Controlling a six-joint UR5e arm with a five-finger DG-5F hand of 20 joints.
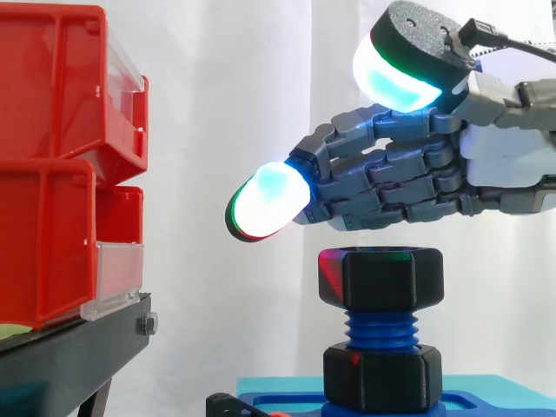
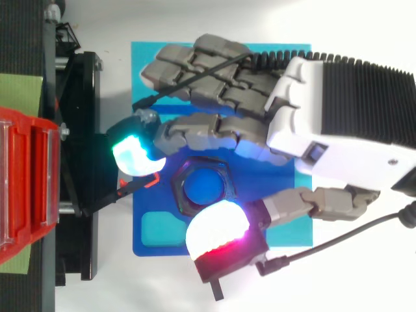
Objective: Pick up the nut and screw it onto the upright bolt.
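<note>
My hand hovers spread wide, holding nothing, just above the black nut sitting on the top threads of the upright blue bolt; risk: an off-centre grasp tilts the nut, so it cross-threads or jams.
</note>
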